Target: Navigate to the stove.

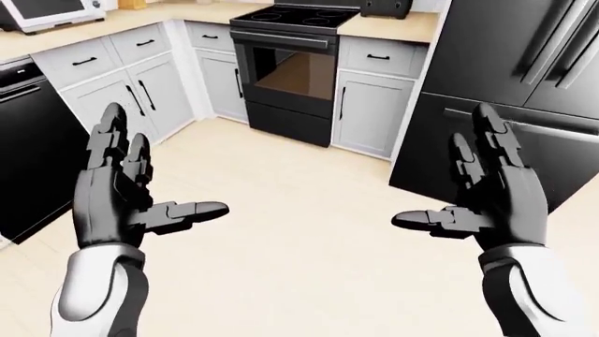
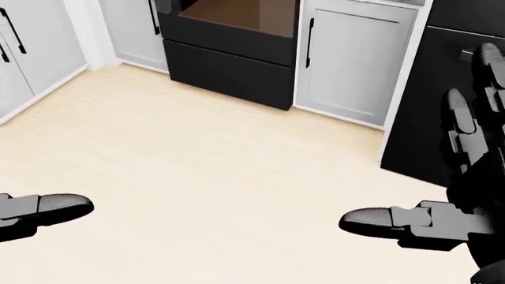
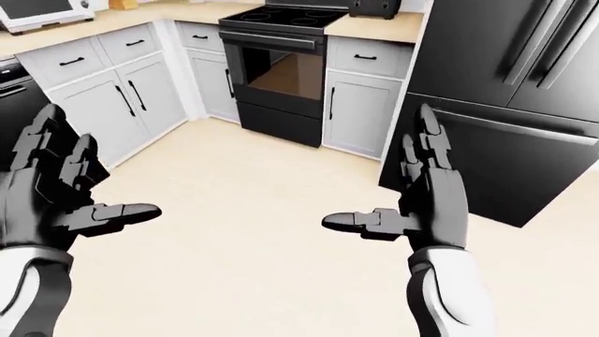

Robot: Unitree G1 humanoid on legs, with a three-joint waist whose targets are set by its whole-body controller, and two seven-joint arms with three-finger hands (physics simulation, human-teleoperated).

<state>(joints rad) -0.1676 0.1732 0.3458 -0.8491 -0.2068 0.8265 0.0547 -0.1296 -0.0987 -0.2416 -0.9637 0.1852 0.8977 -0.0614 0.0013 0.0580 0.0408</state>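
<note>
Black stove [image 1: 292, 53] at top centre between white cabinets [image 1: 373, 98]; left hand [image 1: 117, 186] and right hand [image 1: 496, 189] spread wide, empty; no legible writing.

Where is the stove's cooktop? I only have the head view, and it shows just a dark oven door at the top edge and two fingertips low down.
Observer: The stove stands at the top middle of the left-eye view, its black cooktop set between two tan counters.
Reviewer: What is the black panel at my right edge?
Observer: A tall black refrigerator, right of the stove with one grey cabinet between them.
Reviewer: Are the hands holding anything?
Observer: No. The left hand and right hand are both raised, fingers spread open and empty, over bare floor.
</note>
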